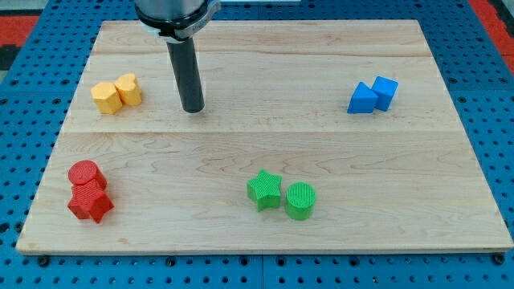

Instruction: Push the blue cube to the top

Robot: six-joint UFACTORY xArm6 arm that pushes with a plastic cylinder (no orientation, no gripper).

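A: What crowds the blue cube [386,91]?
B: A blue triangular block [362,99] touches its left side. Bare desk [265,144] lies above it, up to the top edge.
A: And my tip [193,109]?
B: Far left, beside two yellow blocks [116,93]; open wood between.

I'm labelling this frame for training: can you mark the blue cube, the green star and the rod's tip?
blue cube [386,91]: camera view, on its front face.
green star [264,189]: camera view, middle of its top.
my tip [193,109]: camera view, the rod's very end, right of the yellow blocks.
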